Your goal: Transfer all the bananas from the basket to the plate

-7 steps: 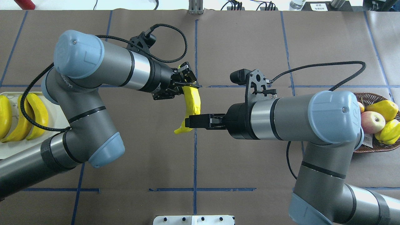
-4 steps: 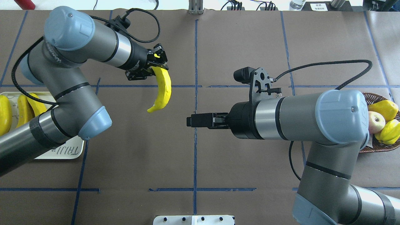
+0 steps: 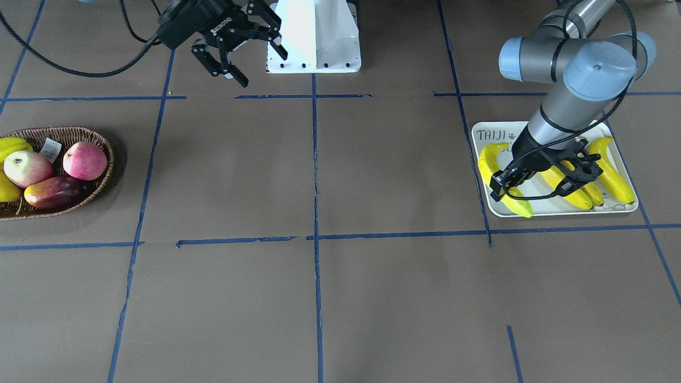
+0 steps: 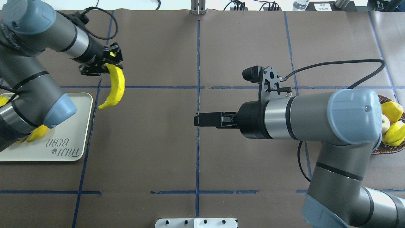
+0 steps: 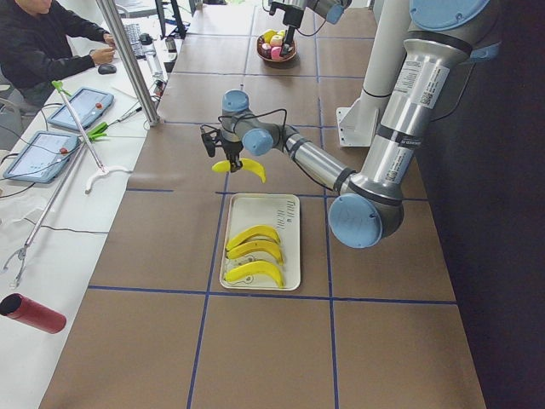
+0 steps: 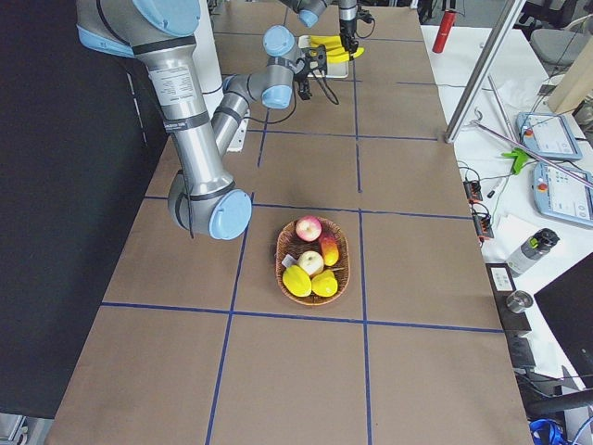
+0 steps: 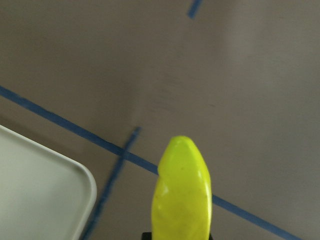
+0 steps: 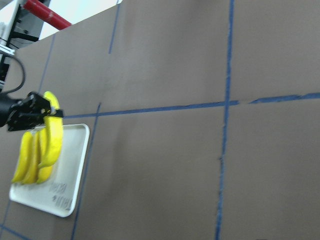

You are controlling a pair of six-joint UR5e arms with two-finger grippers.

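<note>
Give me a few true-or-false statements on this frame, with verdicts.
1. The left gripper holds a banana clear of the table. True.
2. The right gripper is shut on an apple. False: its fingers are open and empty.
3. Three bananas lie on the plate. True.
4. A banana lies in the basket. False: only apples and other short fruit show there.

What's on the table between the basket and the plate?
Nothing: only bare brown table with blue tape lines, clearest in the front-facing view, from basket to plate.
</note>
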